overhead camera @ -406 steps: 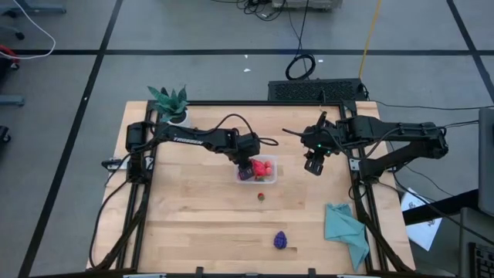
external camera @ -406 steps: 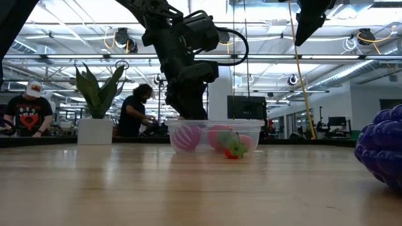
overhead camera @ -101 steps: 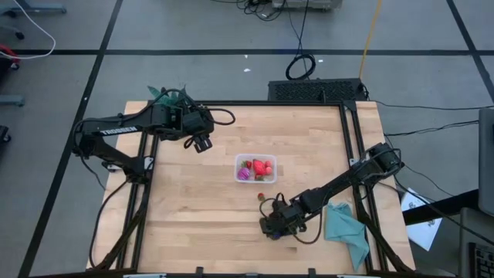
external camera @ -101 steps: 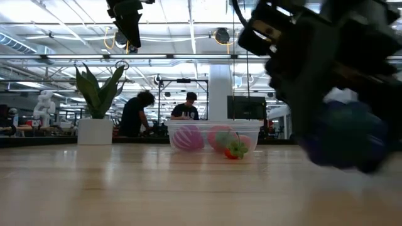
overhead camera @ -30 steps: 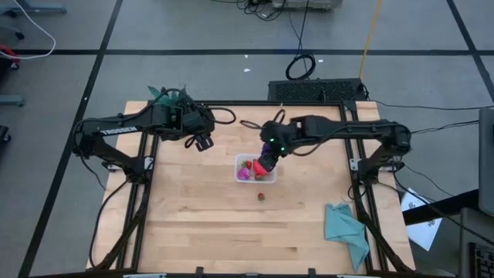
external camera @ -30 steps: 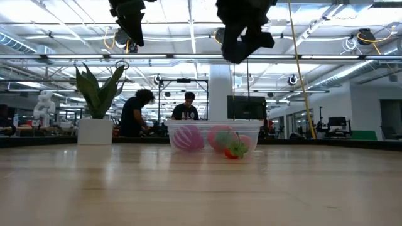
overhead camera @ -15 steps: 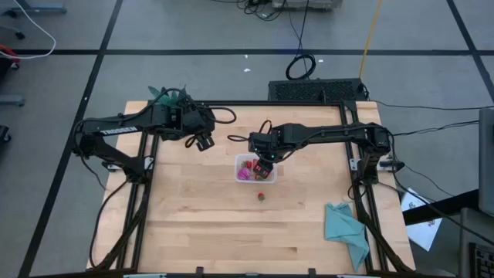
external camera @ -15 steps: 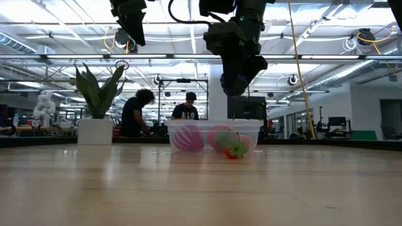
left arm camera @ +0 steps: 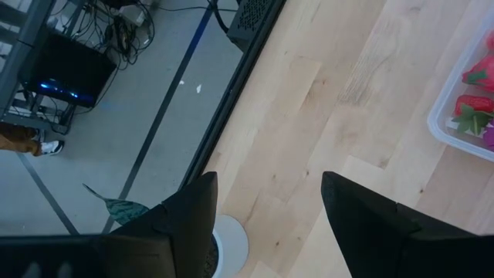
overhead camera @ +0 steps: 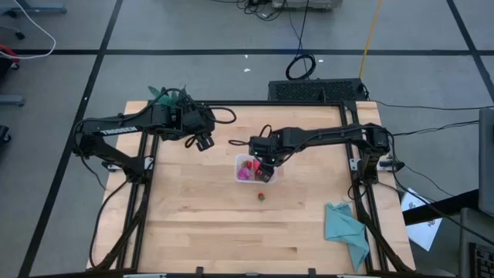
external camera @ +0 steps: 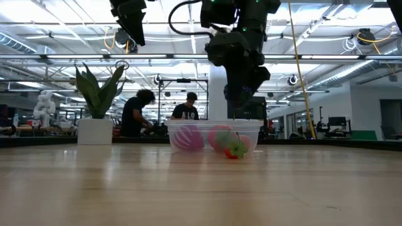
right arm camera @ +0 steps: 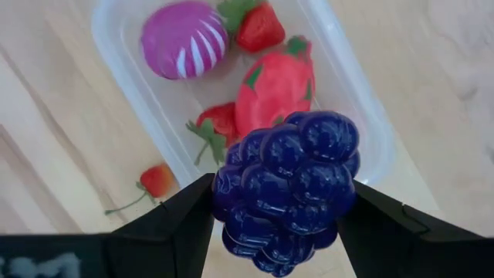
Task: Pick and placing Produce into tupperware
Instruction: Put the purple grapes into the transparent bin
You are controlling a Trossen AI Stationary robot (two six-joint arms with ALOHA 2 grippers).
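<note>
My right claw [right arm camera: 284, 232] is gripping the dark purple grape cluster [right arm camera: 287, 185] between its two fingers, hanging just above the clear tupperware [overhead camera: 255, 168] at the centre of the high view. In the right wrist view the cluster is covering the lower middle of the frame, with the container lying open beneath it. Inside it I am seeing a magenta ball with white stripes [right arm camera: 184, 38] at the upper left, a small strawberry [right arm camera: 259, 25] beside the ball, a bigger red fruit [right arm camera: 274, 86] in the middle and another small strawberry [right arm camera: 218, 123] against the near wall. One more tiny strawberry [overhead camera: 262, 196] is lying on the wooden surface [overhead camera: 201, 224] just outside the container, below it in the high view.

My left claw [overhead camera: 204, 142] is waiting with its fingers standing apart and empty, raised at the upper left of the surface, near the potted plant [overhead camera: 170, 98]. A teal cloth [overhead camera: 344, 232] is lying at the lower right.
</note>
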